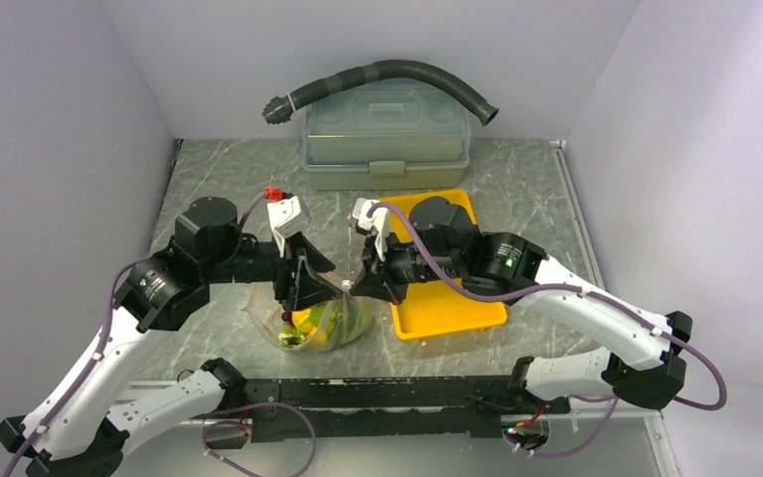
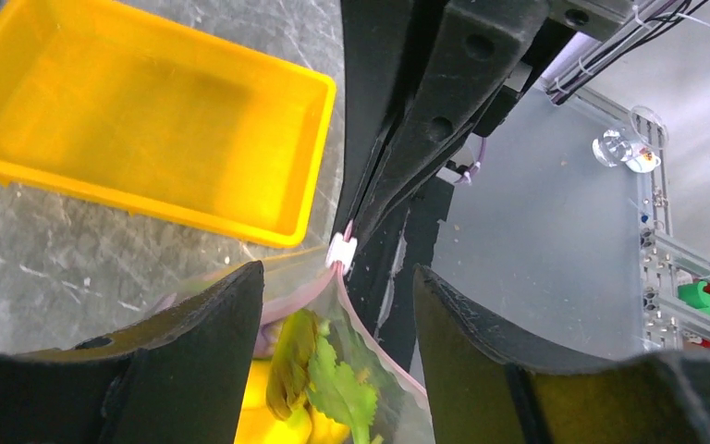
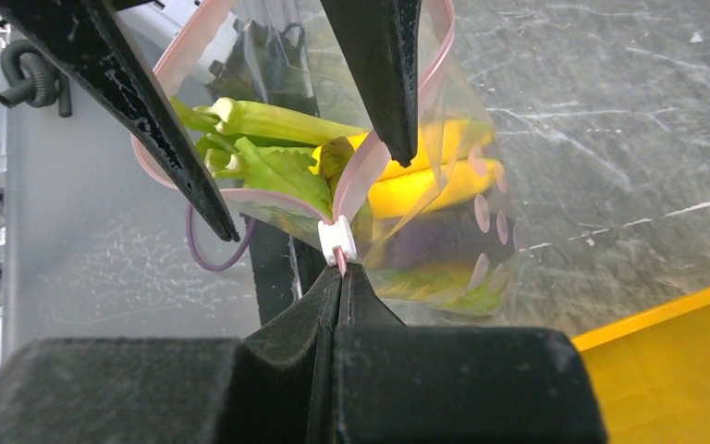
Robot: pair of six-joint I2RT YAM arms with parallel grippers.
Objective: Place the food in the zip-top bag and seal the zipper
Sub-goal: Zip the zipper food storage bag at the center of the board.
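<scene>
Table: I see a grey marbled tabletop (image 1: 219,179) under both arms.
Tray: yellow rectangular plastic tray (image 1: 447,310), just right of the bag.
Bag: clear pink-dotted zip-top bag (image 3: 467,231), between my two claws, its mouth partly gaping.
Food: toy greens and yellow bananas (image 3: 425,185), inside the bag.
Left claw: left gripper (image 2: 337,277) spread apart, fingers either side of the bag's mouth.
Right claw: right gripper (image 3: 342,277) pinched tight on the pink zipper strip (image 3: 362,171), just below its white slider (image 3: 337,239).

The dotted zip-top bag (image 3: 483,242) holds the food (image 3: 444,180), its zipper (image 3: 361,176) gaping open.
</scene>
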